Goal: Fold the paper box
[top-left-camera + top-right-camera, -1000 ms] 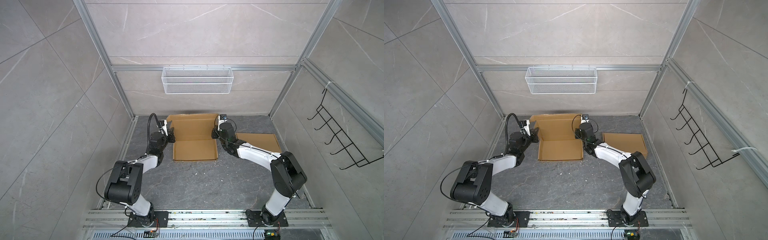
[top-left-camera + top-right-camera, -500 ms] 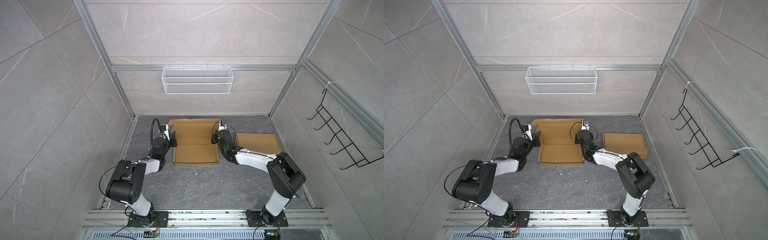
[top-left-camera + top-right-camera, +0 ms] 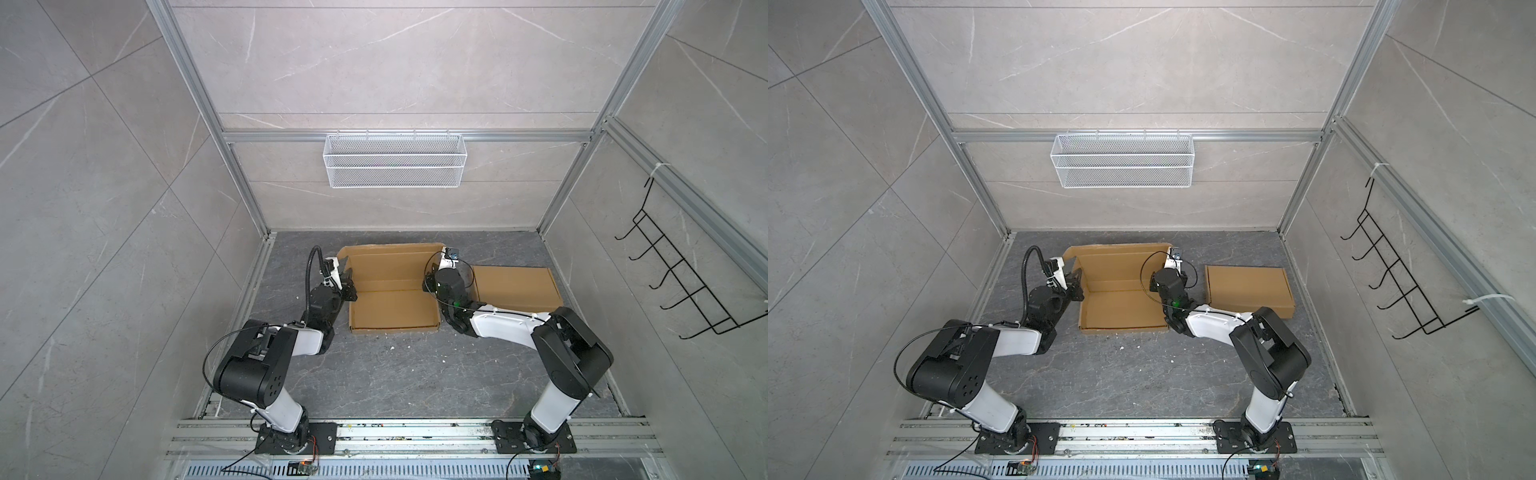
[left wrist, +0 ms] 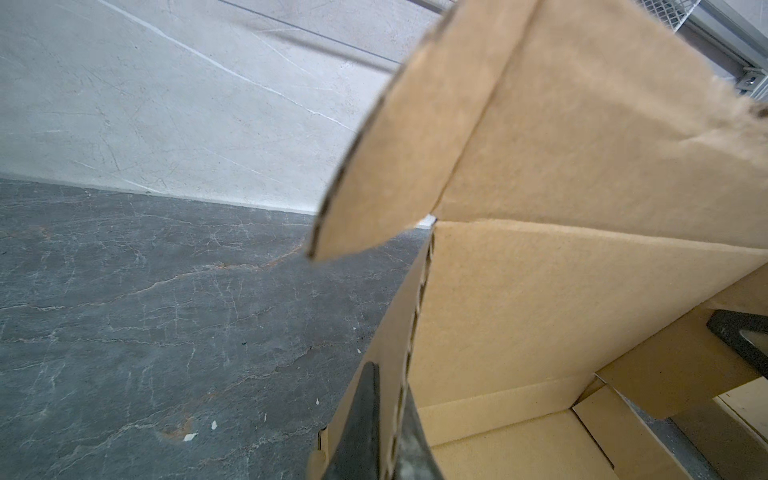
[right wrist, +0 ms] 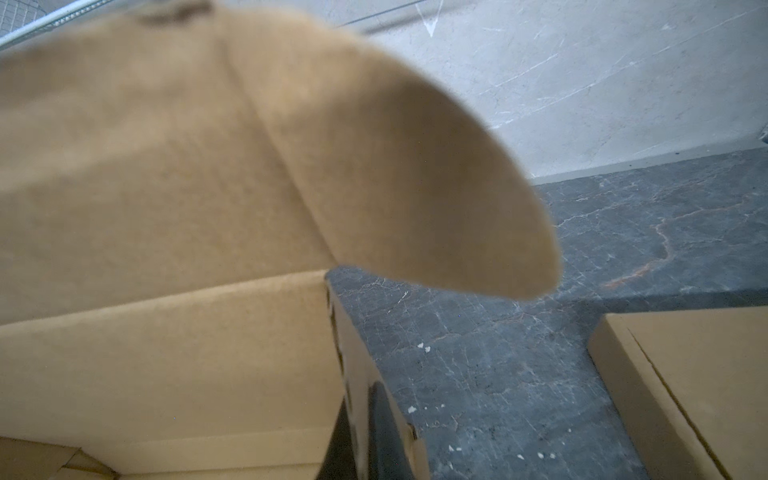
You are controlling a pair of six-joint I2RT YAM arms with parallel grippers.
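Note:
The paper box [image 3: 395,309] [image 3: 1121,311] lies open on the dark floor in both top views, its lid [image 3: 390,262] standing up at the back. My left gripper [image 3: 348,291] [image 3: 1077,291] is shut on the box's left side wall [image 4: 519,311], one finger on each face of the cardboard [image 4: 388,399]. Across the box, my right gripper [image 3: 430,286] [image 3: 1156,286] is shut on the right side wall [image 5: 166,353] in the same way [image 5: 359,411]. Rounded lid flaps [image 4: 395,145] [image 5: 415,187] hang over both wrist cameras.
A second, closed cardboard box [image 3: 515,289] [image 3: 1248,291] [image 5: 685,374] lies just right of the right arm. A white wire basket [image 3: 395,166] hangs on the back wall and a black hook rack [image 3: 685,291] on the right wall. Small white crumbs dot the floor.
Both arms have drawn back and lower with the box, which now sits a little nearer the front. Both grips on the side walls stay the same.

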